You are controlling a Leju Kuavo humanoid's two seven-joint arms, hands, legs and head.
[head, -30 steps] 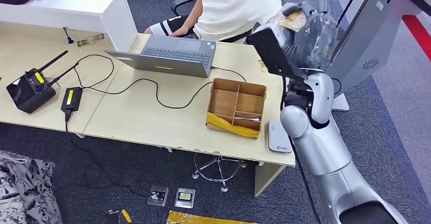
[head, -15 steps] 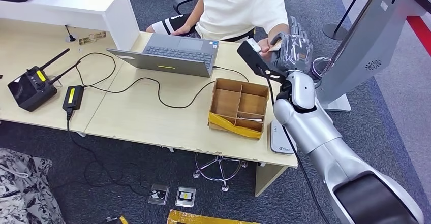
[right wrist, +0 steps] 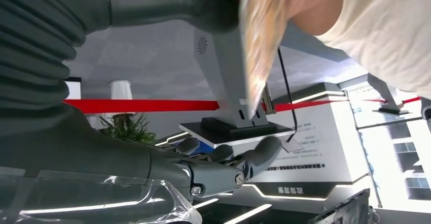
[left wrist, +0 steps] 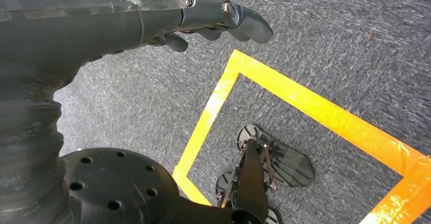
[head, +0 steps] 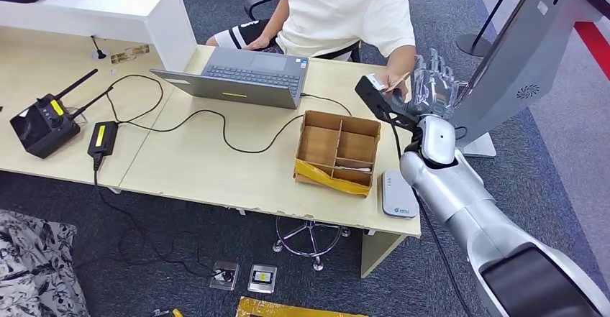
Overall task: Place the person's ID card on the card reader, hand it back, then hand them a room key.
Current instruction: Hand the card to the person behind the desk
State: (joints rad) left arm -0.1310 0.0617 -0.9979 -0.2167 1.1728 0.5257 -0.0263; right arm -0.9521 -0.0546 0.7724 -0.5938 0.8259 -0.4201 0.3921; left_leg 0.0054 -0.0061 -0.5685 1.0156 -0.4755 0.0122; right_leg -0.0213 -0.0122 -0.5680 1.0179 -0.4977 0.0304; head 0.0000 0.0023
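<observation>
Card held up between the right hand and the person

The right hand is held up past the far right end of the worktop, and its fingers are spread apart from the thumb. The ID card is seen as a blur just by the thumb and is held by the person's hand; whether it is also pinched by the robot cannot be told. The left hand is hung over the grey floor with fingers loose and nothing in it. The card reader is laid at the near edge of the worktop, just beside the cardboard box.
</observation>
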